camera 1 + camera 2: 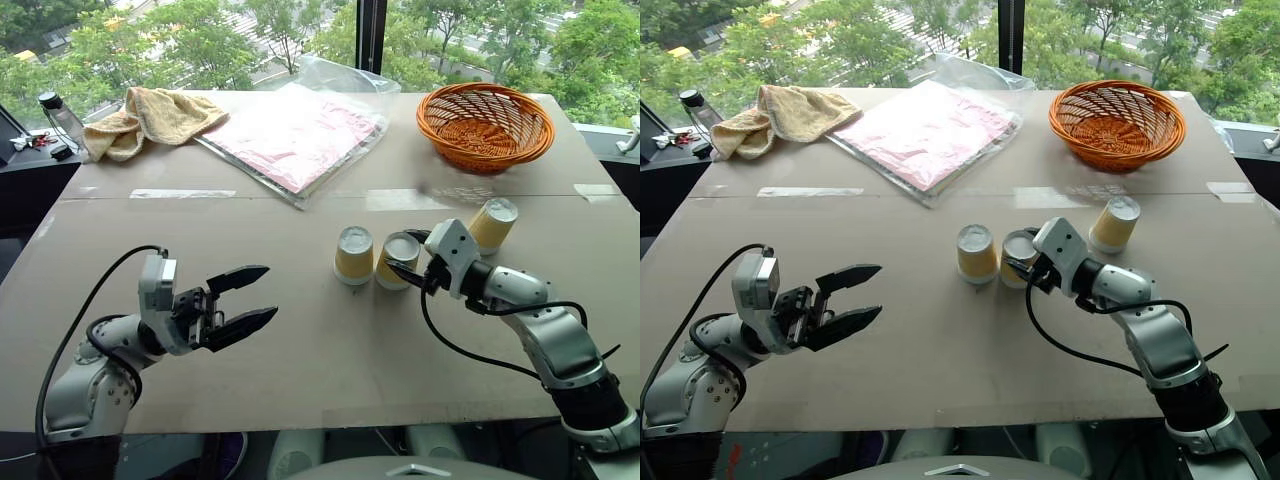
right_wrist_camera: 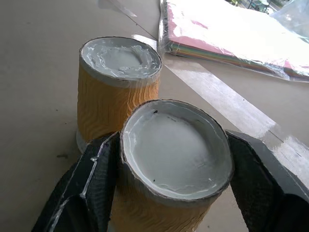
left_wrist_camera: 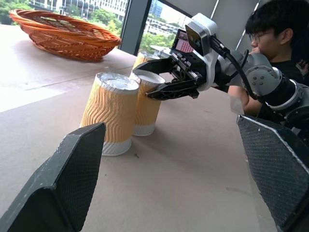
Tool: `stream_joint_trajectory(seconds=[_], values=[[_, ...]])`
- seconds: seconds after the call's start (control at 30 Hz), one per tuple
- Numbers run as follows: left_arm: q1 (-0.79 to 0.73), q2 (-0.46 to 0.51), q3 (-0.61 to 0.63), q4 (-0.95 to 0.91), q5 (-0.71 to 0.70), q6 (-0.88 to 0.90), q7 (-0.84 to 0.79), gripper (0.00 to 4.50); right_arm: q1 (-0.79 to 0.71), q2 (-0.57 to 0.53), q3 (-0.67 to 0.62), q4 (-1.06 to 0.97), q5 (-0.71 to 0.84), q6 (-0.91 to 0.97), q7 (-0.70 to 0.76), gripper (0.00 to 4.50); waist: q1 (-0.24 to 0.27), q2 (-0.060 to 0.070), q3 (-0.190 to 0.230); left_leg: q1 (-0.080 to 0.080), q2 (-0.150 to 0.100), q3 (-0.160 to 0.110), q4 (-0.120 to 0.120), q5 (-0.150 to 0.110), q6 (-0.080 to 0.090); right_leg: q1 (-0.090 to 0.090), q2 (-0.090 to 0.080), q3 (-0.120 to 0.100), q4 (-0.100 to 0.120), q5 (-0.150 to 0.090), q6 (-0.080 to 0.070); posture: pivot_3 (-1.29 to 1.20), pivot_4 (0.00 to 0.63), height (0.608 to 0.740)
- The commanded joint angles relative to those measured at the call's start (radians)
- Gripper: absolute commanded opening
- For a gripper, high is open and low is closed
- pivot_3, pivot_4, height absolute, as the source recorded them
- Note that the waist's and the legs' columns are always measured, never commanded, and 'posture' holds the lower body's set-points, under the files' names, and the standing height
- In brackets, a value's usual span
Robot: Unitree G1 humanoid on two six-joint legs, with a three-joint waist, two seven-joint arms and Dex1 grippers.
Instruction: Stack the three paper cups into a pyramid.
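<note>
A: Where are our three small mustard-yellow paper cups with white rims? I see two upside down and side by side mid-table, the left cup (image 1: pixel 354 254) and the middle cup (image 1: pixel 401 260), just beside each other, maybe touching. The third cup (image 1: pixel 492 224) stands apart to the right, nearer the orange woven wicker basket (image 1: pixel 485 124)

B: Our right gripper (image 2: pixel 166 179) has its black fingers on either side of the middle cup. In the right wrist view the pads sit against or very near the cup's sides; we cannot tell if they press

A: Then we're likely finishing the base row. We should spread the fingers fully and draw straight back, so the ribbed wall doesn't drag and nudge its neighbour

B: Agreed. The bases need to stay level and close, or the third cup won't bridge them

A: Our left gripper (image 1: pixel 242 298) hovers over the brown cardboard tabletop (image 1: pixel 300 380), fingers wide apart, holding nothing

B: Keep it clear of the pair
</note>
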Motion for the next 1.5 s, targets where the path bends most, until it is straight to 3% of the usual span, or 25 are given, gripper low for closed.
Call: stream_joint_trajectory(seconds=[0.03,0.17,0.4,0.57,0.7,1.17,1.27,1.37,1.5], values=[[0.002,0.003,0.027,-0.033,-0.021,-0.016,-0.006,4.5,-0.002,-0.005,-0.022,-0.021,-0.008,-0.027,0.001,4.45,0.001,0.0,0.0,0.0,0.0,0.0,0.0,0.0,0.0,0.0,0.0,0.0,0.0,0.0,0.0,0.0,0.15,0.74],[0.0,0.002,0.018,-0.048,-0.025,-0.012,-0.008,4.5,0.004,-0.018,-0.118,-0.111,0.064,0.004,0.008,4.45,0.003,0.0,0.0,0.0,0.0,0.0,0.0,0.0,0.0,0.0,0.0,0.0,0.0,0.0,0.0,0.0,0.15,0.74],[-0.02,-0.012,-0.003,-0.073,-0.039,0.001,0.006,4.5,-0.026,-0.012,-0.404,-0.25,0.358,0.15,-0.047,4.45,0.003,0.0,0.0,0.0,0.0,0.0,0.0,0.0,0.0,0.0,0.0,0.0,0.0,0.0,0.0,0.0,0.15,0.74],[-0.041,-0.021,-0.026,-0.101,-0.052,0.014,0.007,4.5,-0.054,-0.086,-0.395,-0.091,0.168,0.16,-0.176,4.45,0.002,0.0,0.0,0.0,0.0,0.0,0.0,0.0,0.0,0.0,0.0,0.0,0.0,0.0,0.0,0.0,0.15,0.74],[-0.058,-0.018,-0.029,-0.13,-0.066,0.026,0.009,4.5,-0.073,-0.085,-0.386,0.019,0.099,0.16,-0.234,4.45,0.002,0.0,0.0,0.0,0.0,0.001,0.0,0.0,0.0,0.0,0.0,0.001,0.0,0.0,0.0,0.0,0.15,0.74],[0.001,-0.009,-0.004,-0.153,-0.082,0.001,-0.046,4.5,-0.117,-0.005,-0.438,0.211,0.129,0.219,-0.285,4.45,0.0,0.002,0.001,-0.001,0.0,0.001,-0.001,0.0,0.0,-0.001,0.0,0.001,0.0,0.001,0.001,0.0,0.15,0.74],[0.002,-0.013,-0.006,-0.145,-0.077,-0.004,-0.052,4.5,-0.109,-0.006,-0.446,0.203,0.129,0.201,-0.281,3.77,0.0,0.002,0.001,-0.001,0.0,0.001,-0.001,0.0,0.0,-0.001,0.0,0.001,0.0,0.0,0.0,0.0,0.15,0.74],[-0.004,-0.018,-0.013,-0.142,-0.073,-0.003,-0.043,4.5,-0.098,-0.022,-0.454,0.174,0.137,0.199,-0.268,2.64,0.0,0.002,0.001,-0.001,0.0,0.001,-0.001,0.0,0.0,-0.001,0.0,0.001,0.0,0.0,0.001,0.0,0.15,0.74],[-0.016,-0.029,-0.017,-0.128,-0.068,0.001,-0.015,4.5,-0.1,-0.034,-0.47,0.121,0.183,0.198,-0.224,2.64,0.0,0.002,0.002,-0.001,0.0,0.001,-0.001,0.0,0.0,-0.001,0.0,0.001,0.0,0.001,0.001,0.0,0.15,0.74]])
